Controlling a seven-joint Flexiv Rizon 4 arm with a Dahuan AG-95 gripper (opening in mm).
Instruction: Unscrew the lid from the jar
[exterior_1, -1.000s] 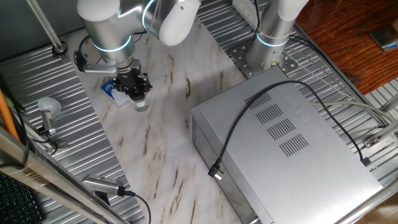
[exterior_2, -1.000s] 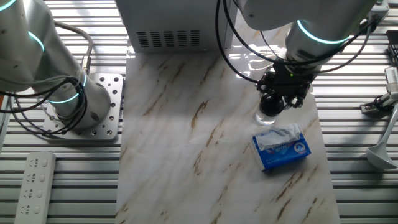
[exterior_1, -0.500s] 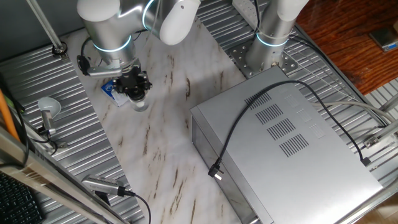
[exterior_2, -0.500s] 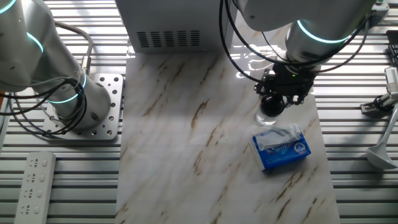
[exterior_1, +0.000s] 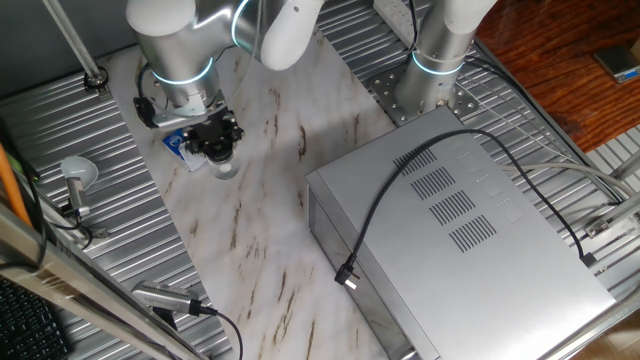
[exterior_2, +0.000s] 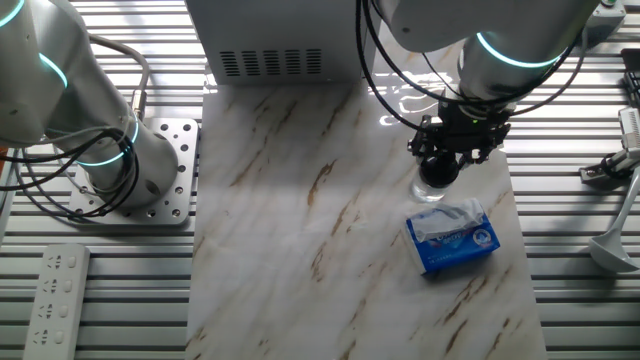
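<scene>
The gripper (exterior_2: 440, 165) sits on top of the jar (exterior_2: 429, 188), which stands on the marble board (exterior_2: 300, 230), and its fingers seem closed around the black lid (exterior_2: 437, 171). To do the turning well, I think the wrist must rotate straight around the jar's axis, with firm grip, so the jar does not spin too. The blue packet (exterior_2: 452, 237) lies just beside the jar and could be pushed. The grey box (exterior_1: 460, 230) is well apart.

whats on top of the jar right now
The tool sits on the jar, closed around a black lid. The tool hides most of the lid.
</scene>
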